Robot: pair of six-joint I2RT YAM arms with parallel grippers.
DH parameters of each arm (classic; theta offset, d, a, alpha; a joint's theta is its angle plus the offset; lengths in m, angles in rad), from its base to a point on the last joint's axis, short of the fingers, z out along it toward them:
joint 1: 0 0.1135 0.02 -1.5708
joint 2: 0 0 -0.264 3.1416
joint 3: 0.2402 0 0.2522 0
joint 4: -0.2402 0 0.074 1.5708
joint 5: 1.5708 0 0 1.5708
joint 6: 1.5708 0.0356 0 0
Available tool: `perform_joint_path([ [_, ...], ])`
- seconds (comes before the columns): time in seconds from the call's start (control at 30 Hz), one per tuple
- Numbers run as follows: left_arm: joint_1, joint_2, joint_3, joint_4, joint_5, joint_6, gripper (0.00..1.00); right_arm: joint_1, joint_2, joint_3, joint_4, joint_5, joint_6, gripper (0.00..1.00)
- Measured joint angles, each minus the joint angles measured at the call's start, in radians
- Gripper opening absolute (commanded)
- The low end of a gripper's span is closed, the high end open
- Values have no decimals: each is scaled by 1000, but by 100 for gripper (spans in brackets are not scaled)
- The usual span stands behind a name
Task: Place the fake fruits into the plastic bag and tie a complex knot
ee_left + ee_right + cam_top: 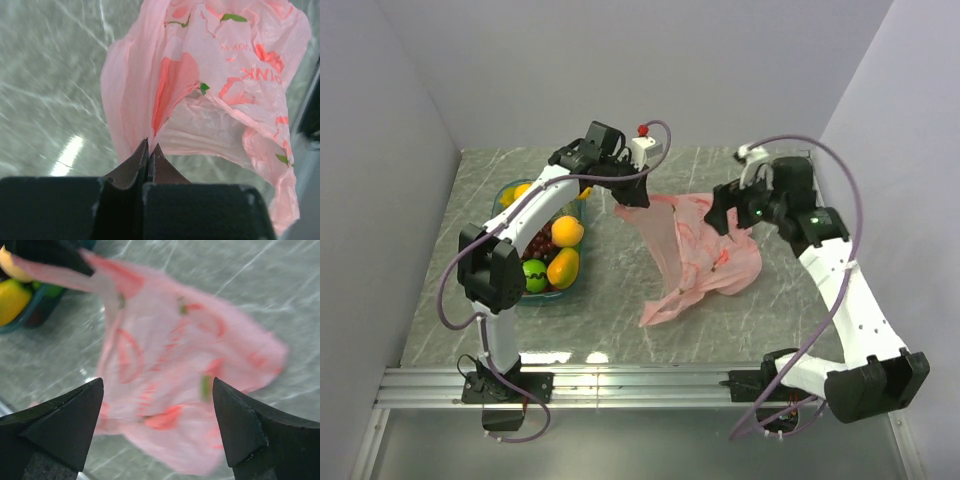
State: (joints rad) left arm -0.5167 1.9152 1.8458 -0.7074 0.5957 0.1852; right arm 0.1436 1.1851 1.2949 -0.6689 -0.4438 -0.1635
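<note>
Your left wrist view shows the left gripper (149,146) clamped on an edge of the plastic bag (215,105); the right wrist view shows the right gripper (157,386) spread wide, holding nothing. From above you see the fake fruits (560,252) lying in the teal tray (502,197)

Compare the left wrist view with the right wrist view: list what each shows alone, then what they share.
Left wrist only: the left tool seen close up, its fingertips shut on a fold of the plastic bag, and the bag's printed lettering. Right wrist only: the right tool wide open, holding nothing, with the bag beyond it, plus a corner of the teal tray with a yellow fake fruit in it. Both: the pink bag, held up by the left tool, and the marbled table.
</note>
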Motion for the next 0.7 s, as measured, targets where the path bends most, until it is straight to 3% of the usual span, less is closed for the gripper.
perform_joint_path([
  [0.33, 0, 0, -53, 11, -12, -303, 0, 327, 27, -142, 127, 303, 219, 99],
  [0.6, 7, -2, -52, 16, 52, -346, 0, 412, 153, -177, 204, 547, 217, 100],
  [0.67, 14, -2, -52, 18, 74, -347, 0, 407, 190, -206, 209, 595, 200, 77],
  [0.7, 22, -2, -52, 19, 84, -347, 0, 404, 204, -218, 201, 607, 193, 57],
])
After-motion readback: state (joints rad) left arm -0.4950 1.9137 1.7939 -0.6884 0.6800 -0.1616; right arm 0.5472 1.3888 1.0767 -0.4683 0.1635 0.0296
